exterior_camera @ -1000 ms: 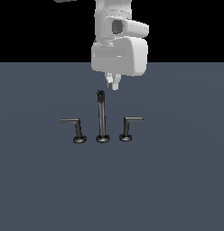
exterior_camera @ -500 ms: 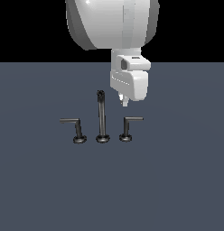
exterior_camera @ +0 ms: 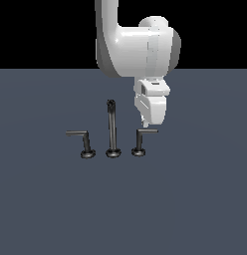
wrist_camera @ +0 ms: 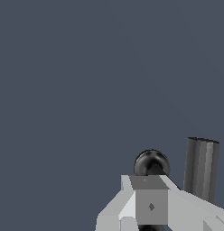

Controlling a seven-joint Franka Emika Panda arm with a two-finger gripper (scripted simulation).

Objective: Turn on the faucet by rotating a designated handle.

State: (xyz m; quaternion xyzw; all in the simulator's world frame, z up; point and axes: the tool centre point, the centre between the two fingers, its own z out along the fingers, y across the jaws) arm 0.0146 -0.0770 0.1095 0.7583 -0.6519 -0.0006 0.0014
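Note:
The faucet [exterior_camera: 112, 130] is a dark three-piece set on the grey floor, with a tall spout post in the middle and an L-shaped handle on each side. The designated handle [exterior_camera: 141, 140] stands on the exterior view's right, its stem short and upright, its thin lever pointing right. My gripper [exterior_camera: 144, 121] hangs just above that lever, close to the stem, and looks shut with nothing held. In the wrist view my fingers [wrist_camera: 150, 203] sit over a dark round part of the handle [wrist_camera: 151, 161], with the spout post [wrist_camera: 202, 168] beside it.
The mirror-image handle [exterior_camera: 84, 143] stands on the exterior view's left, its lever pointing left. My white arm [exterior_camera: 138, 47] rises behind the faucet. Flat grey floor [exterior_camera: 195, 199] surrounds the set.
My gripper has moved from behind the spout post toward the exterior view's right and come down over the right handle's lever. The faucet parts have not moved.

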